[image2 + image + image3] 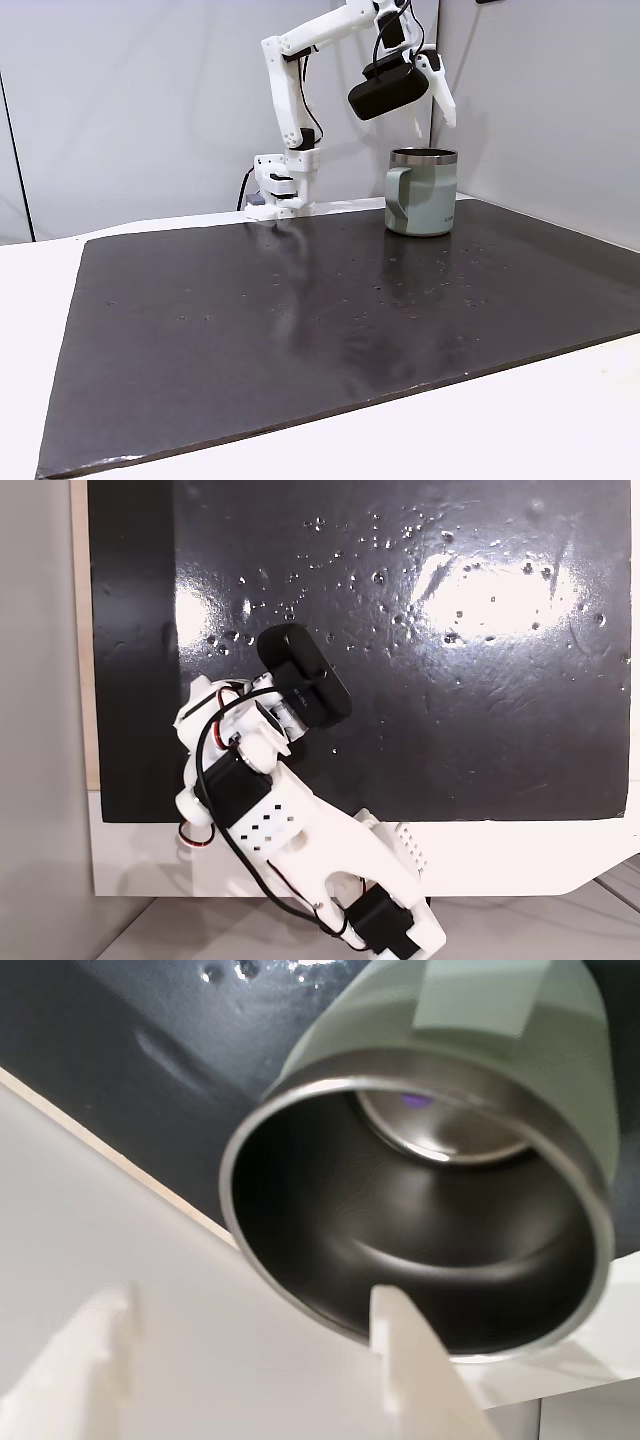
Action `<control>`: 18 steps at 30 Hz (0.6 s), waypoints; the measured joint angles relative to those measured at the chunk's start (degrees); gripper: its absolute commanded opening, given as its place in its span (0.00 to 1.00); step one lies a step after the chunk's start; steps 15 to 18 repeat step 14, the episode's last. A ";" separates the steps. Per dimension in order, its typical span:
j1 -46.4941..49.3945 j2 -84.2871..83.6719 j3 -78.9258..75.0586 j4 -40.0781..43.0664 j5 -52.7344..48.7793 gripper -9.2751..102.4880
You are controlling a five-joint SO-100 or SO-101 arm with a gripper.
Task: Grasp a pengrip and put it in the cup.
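Observation:
The cup (pixel 422 192), a pale grey-green mug with a steel rim and a side handle, stands at the far right of the black mat. In the wrist view I look down into the cup (pixel 330 1220), and a small purple patch, the pengrip (pixel 413 1100), lies on its shiny bottom. My gripper (pixel 433 122) hangs just above the cup's rim. Its two white fingers (pixel 405 1360) are spread wide apart, so my gripper (pixel 250 1305) is open with nothing between them. In a fixed view from above, the arm's black wrist housing (pixel 303 675) covers the cup.
The black mat (pixel 300 320) carries scattered water droplets and glare. A white table edge (pixel 500 860) runs along the mat by the arm's base (pixel 280 185). Grey walls stand close behind the cup.

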State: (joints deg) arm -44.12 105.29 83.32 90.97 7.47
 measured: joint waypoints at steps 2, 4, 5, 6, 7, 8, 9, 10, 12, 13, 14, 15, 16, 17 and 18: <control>0.00 0.00 0.00 0.00 0.00 0.36; -0.09 0.00 0.00 0.00 0.00 0.36; -0.09 0.00 0.00 0.00 0.00 0.36; -0.09 0.00 0.00 0.00 0.00 0.36; -0.09 0.00 0.00 0.00 0.00 0.36; -0.09 0.00 0.00 0.00 0.00 0.36; 0.00 0.00 0.00 0.00 0.00 0.36; 0.00 0.00 0.00 0.00 -0.26 0.36; 0.00 0.09 0.00 0.00 -0.70 0.35; -0.09 0.09 0.00 0.00 -0.88 0.35; -0.09 0.09 0.00 0.00 -1.05 0.35; -0.09 0.09 0.00 0.00 -1.05 0.35; -0.09 0.09 0.00 0.00 -1.05 0.35; -0.09 0.09 0.00 0.00 -1.05 0.35; -0.09 0.09 0.00 0.00 -1.05 0.35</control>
